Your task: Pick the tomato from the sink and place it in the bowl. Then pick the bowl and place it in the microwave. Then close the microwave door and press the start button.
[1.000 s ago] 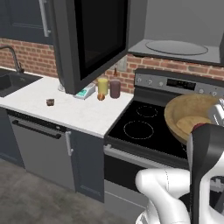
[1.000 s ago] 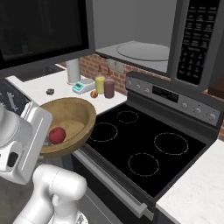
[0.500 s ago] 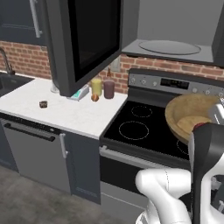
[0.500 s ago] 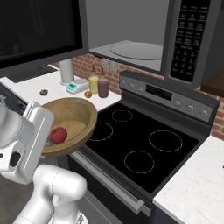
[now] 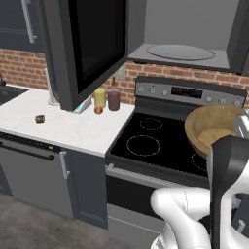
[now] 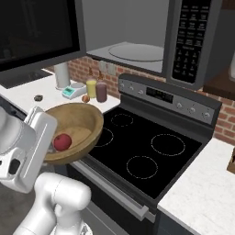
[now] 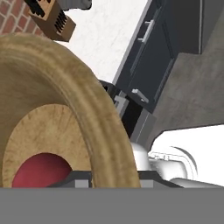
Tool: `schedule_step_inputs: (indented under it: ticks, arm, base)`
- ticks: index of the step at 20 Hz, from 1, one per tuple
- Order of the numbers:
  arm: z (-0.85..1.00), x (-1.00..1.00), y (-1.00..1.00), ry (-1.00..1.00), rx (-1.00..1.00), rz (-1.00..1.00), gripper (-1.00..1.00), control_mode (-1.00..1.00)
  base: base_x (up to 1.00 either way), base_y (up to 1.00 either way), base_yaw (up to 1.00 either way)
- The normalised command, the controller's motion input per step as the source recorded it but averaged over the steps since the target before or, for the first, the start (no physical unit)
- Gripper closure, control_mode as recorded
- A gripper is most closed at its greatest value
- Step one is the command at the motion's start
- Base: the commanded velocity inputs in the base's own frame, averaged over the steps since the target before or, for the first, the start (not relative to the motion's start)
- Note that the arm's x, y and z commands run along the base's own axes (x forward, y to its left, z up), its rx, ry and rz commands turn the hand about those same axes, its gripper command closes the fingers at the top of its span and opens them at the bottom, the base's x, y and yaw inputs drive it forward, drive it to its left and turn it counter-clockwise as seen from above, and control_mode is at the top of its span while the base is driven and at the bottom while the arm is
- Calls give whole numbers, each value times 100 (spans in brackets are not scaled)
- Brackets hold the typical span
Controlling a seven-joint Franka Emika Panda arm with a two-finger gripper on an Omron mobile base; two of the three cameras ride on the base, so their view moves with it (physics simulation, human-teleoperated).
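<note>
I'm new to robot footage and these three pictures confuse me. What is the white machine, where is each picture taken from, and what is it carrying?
The white machine is a robot arm on a driving base in a computer-rendered kitchen. Two pictures come from cameras on that base, behind the arm to its left and right; the third looks along the hand. The gripper grips the rim of a wooden bowl and holds it above the front edge of the stove, with the red tomato inside. In the hand picture the bowl's rim looms close. Above the stove the microwave stands open, its door swung out to the left. On the white counter stand two bottles and a small orange-brown ball.
</note>
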Motion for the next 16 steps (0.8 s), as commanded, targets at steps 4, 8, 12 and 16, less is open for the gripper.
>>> schedule_step_inputs:
  ticks: [4,8,12,16]
  arm:
    - [17,30,0,-4,0,2,100,-100]
    - [41,29,0,-14,0,8,100,-100]
    - [43,53,0,-9,0,4,100,-100]
    - [58,42,0,-19,0,0,100,-100]
  base:
    - [0,0,0]
    - [0,0,0]
    - [0,0,0]
    - [0,0,0]
